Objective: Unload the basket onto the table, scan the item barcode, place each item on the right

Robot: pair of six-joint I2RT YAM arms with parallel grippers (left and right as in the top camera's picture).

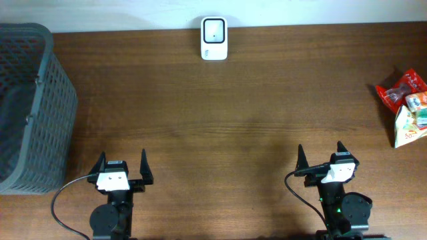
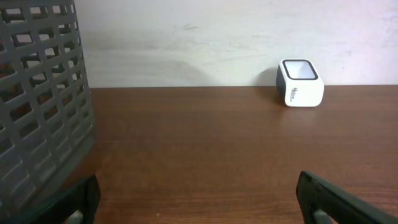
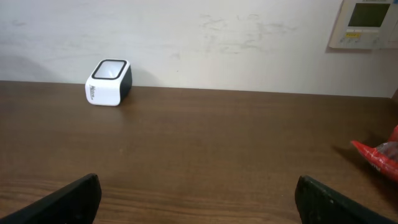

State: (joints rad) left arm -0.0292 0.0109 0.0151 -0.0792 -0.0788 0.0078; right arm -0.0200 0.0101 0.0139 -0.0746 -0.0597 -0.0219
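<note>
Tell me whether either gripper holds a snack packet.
No, the left gripper and right gripper stand open and empty; the snack packets lie apart at the right edge.

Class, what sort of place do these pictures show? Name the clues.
Probably a mock shop checkout: a scanner by the wall, a basket on the left, snack packets on the right.

You are looking at a dark brown wooden table (image 1: 227, 133). At its far edge, near the middle, stands a white barcode scanner (image 1: 214, 39) with its dark window facing up. On your left, a grey plastic mesh basket (image 1: 57, 100) sits on the tabletop. At the right edge lies a small heap of snack packets (image 1: 403, 107), a red one touching a pale one.
</note>
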